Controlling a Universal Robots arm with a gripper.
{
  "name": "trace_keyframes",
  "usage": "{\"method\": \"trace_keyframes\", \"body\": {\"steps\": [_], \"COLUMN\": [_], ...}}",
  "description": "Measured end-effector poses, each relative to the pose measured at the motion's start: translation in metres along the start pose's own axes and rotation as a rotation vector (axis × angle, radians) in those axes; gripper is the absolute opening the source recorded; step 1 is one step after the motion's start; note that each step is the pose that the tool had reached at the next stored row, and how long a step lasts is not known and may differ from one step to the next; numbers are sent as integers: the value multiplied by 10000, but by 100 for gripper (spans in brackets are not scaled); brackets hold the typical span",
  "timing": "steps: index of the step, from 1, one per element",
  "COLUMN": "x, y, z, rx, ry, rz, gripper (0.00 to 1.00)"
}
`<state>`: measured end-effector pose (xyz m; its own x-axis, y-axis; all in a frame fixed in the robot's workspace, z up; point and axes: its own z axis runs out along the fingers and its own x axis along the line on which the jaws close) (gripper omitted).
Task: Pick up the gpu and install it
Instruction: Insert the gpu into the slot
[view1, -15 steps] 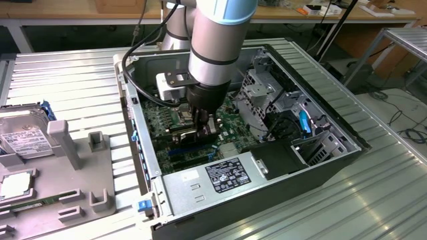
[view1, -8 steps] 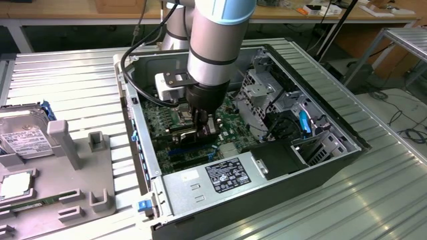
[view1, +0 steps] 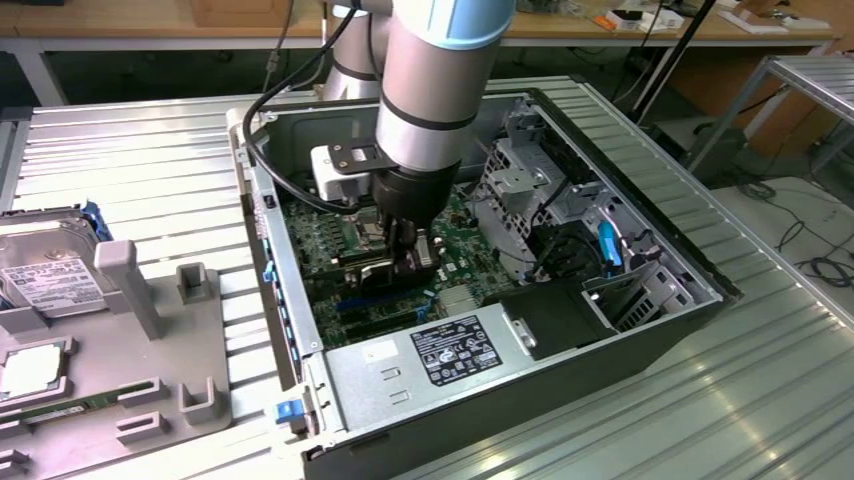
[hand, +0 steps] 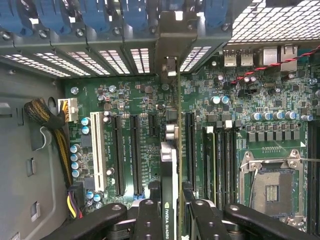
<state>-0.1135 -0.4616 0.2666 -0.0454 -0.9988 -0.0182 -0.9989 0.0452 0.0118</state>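
We see the arm (view1: 427, 90) reaching straight down into the open computer case (view1: 654, 330), which lies on its side on the ribbed metal table (view1: 134, 150). The gripper (view1: 400, 262) is low over the green main board (hand: 125, 95), near the middle of the case.

In the wrist view the two black fingers (hand: 150, 215) are clamped on the graphics card (hand: 172, 165). It stands on edge between them, its black cooler face bearing an NVIDIA label. The card runs away from the gripper across the main board. Its metal end bracket (hand: 170, 65) meets the row of vented slot covers (hand: 140, 57) on the back wall of the case. The card sits among the long black card slots (hand: 120, 155), and the white slot (hand: 97, 150) lies well to one side. We cannot tell whether its lower edge is seated in a slot.

The empty processor socket (hand: 272, 187) lies beyond the memory slots on the card's other side.

Reading the exterior view as a clock face centred on the gripper:
- The labelled power supply box (view1: 447, 350) sits at about five o'clock.
- The metal drive cage (view1: 527, 185) is at two o'clock.
- The hard drive (view1: 47, 280) leans in a grey holder (view1: 127, 290) at nine o'clock, outside the case.
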Motion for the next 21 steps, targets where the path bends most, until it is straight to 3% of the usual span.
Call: {"method": "trace_keyframes", "body": {"steps": [2,21], "x": [-1,0], "y": [-30,-3], "z": [-1,23], "rx": [-179,-179], "ry": [8,8], "rz": [4,2], "gripper": [27,27]}}
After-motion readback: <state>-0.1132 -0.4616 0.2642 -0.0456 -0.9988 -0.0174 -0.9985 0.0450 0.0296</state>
